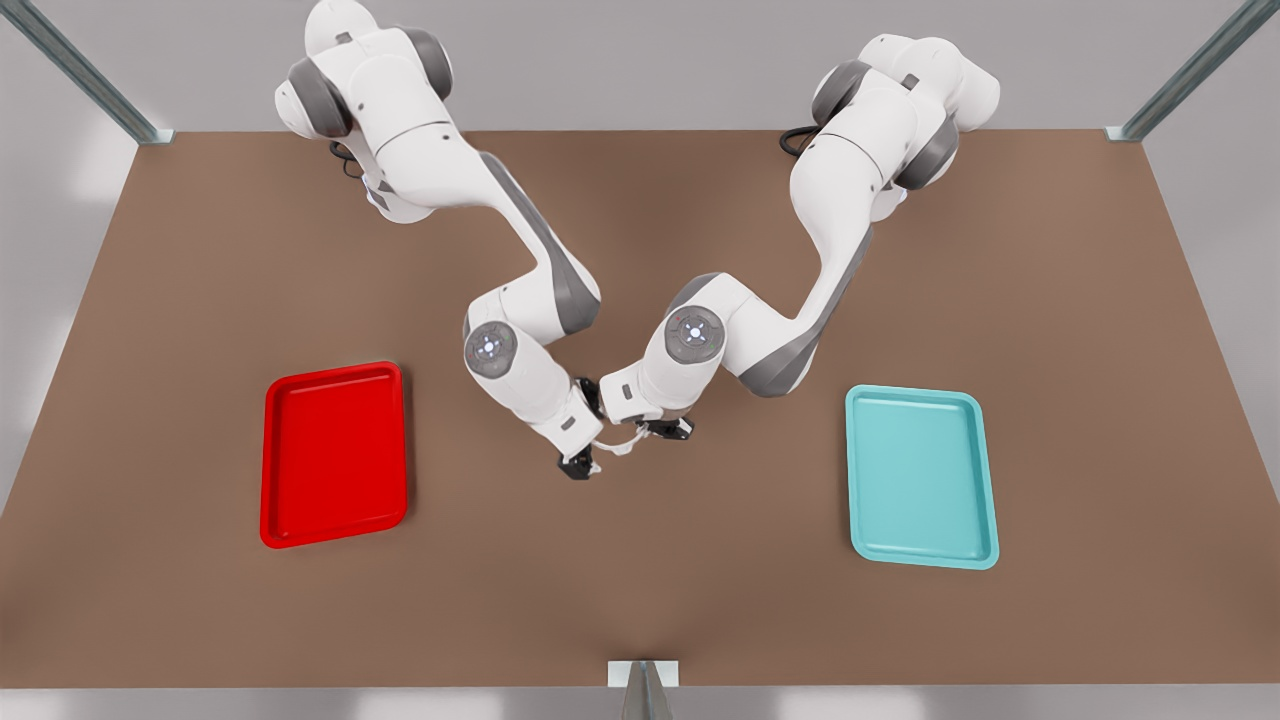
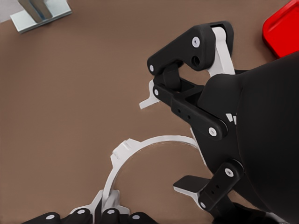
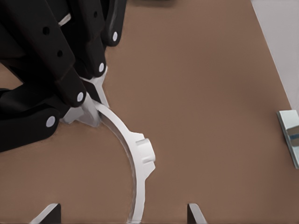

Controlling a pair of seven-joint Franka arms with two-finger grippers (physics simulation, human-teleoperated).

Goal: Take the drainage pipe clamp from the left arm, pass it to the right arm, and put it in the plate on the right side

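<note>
Drainage pipe clamp (image 1: 622, 441) is hanging between the arms, mid-handover. The left gripper (image 1: 668, 429) is pinching one tab, and the right gripper (image 1: 580, 464) is straddling the other end, fingers wide. Next, I'm judging, right must close before left lets go, then carry it to the red plate (image 1: 333, 455).

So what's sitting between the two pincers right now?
The drainage pipe clamp bridges them in the front view: the left pincer grips one end, and its other end reaches between the right pincer's open fingers.
</note>
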